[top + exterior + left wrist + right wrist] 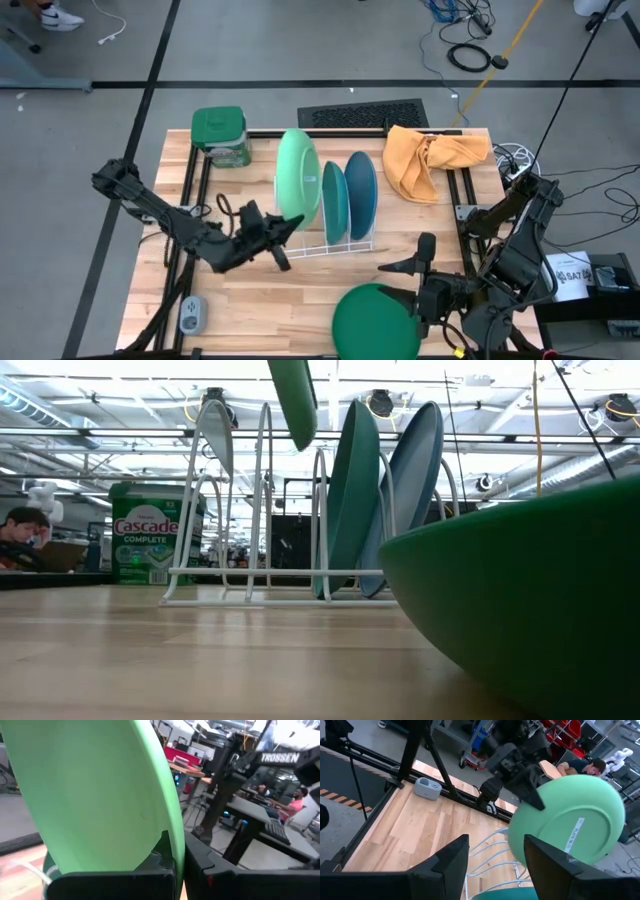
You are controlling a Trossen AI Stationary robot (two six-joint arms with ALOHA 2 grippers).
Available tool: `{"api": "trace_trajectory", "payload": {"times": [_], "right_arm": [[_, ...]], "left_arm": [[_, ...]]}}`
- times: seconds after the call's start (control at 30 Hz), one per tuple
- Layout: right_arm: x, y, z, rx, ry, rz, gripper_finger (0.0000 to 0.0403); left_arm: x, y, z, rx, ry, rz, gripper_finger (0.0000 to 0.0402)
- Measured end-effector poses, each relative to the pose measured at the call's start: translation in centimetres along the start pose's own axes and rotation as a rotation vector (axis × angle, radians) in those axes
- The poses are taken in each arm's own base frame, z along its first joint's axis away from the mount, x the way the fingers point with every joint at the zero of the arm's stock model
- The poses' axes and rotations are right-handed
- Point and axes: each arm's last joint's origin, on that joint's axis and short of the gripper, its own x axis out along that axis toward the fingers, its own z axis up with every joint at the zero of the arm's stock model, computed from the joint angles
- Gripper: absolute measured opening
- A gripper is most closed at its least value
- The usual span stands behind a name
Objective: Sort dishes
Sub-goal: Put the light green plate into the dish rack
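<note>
My left gripper [285, 232] is shut on the light green plate [298, 170], held on edge above the white wire rack [335, 245]; the plate's lower edge [293, 400] hangs clear over the rack's slots. The teal plate [334, 203] and the blue plate [361, 193] stand on edge in the rack, leaning on its wires. The dark green plate [375, 320] lies at the table's near edge. My right gripper [412, 257] is part open, high above the table; it does not touch that plate. My left gripper pinches the light green plate at its rim [170, 845], one finger on each face. The fingers [200, 865] come slanting from the table's near left side. The plate is lifted clear of the rack and stands nearly upright, tilted a little.
A green lidded tub [222, 135] stands at the far left corner, an orange cloth [430, 160] lies at the far right. A grey device [192, 315] sits near the left near corner. Bare wood [270, 300] lies between the rack and the near edge.
</note>
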Motion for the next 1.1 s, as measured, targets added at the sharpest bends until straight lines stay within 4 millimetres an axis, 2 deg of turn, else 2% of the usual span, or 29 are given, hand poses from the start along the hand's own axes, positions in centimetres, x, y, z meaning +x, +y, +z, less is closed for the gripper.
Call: {"api": "trace_trajectory", "payload": {"times": [0.37,0.97,1.1], "right_arm": [[0.0,0.0,0.0,0.003,0.001,0.002,0.0183],[0.0,0.0,0.0,0.001,0.002,0.004,0.0183],[0.0,0.0,0.0,0.001,0.002,0.004,0.0183]], "left_arm": [[2.3,-0.5,-3.0,0.051,0.001,0.12,0.0005],[3.5,-0.8,-7.0,0.136,0.043,0.162,0.0027],[3.5,-0.8,-7.3,0.145,0.056,0.156,0.0028]]}}
